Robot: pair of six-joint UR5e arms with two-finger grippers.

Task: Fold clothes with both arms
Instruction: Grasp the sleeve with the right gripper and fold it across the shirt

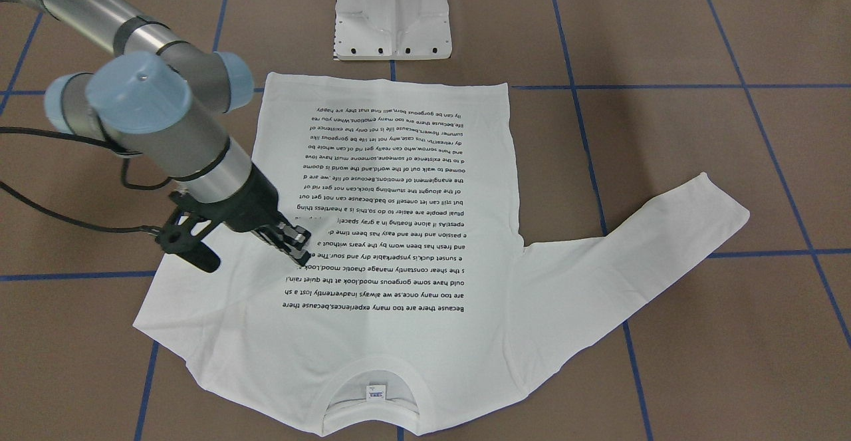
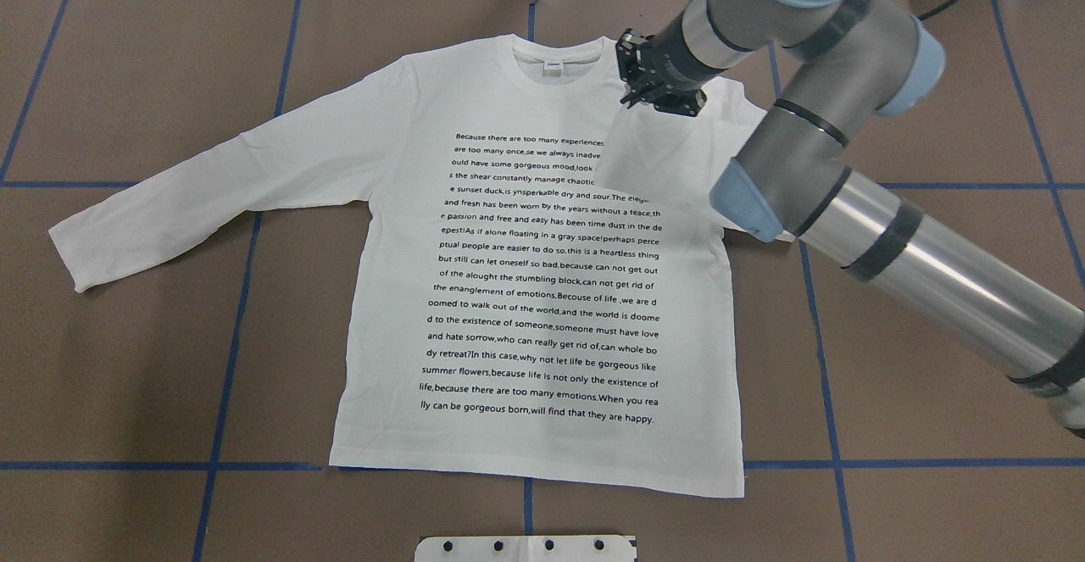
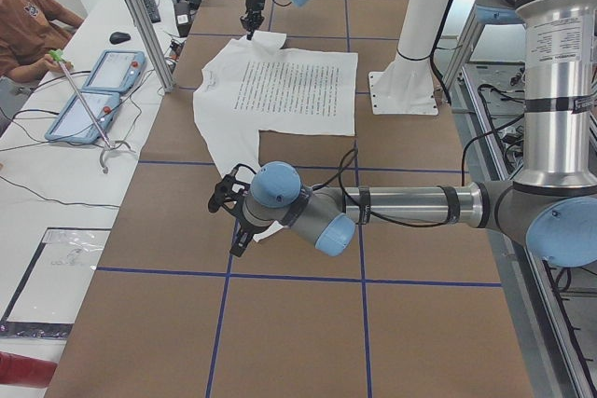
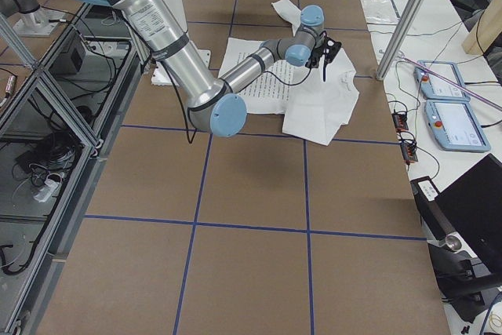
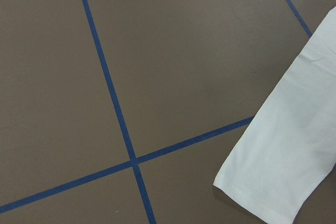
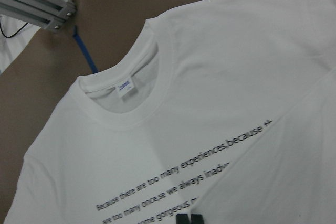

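The white long-sleeved T-shirt (image 2: 542, 291) lies flat with the printed side up and its collar (image 2: 551, 58) at the far edge. One sleeve is being carried across the chest and covers part of the text (image 2: 661, 164). My right gripper (image 1: 297, 246) holds that sleeve's end up, well above the shirt; its fingertips (image 6: 190, 219) show shut in the right wrist view. The other sleeve (image 2: 169, 197) lies stretched out. My left gripper (image 3: 236, 245) shows only in the exterior left view, above that sleeve's cuff (image 5: 283, 182); it is open.
The white pedestal base (image 1: 392, 15) stands just beyond the shirt's hem. Blue tape lines (image 2: 229, 325) cross the brown tabletop. An operator (image 3: 28, 34) sits at a side bench with two control tablets (image 3: 103, 90).
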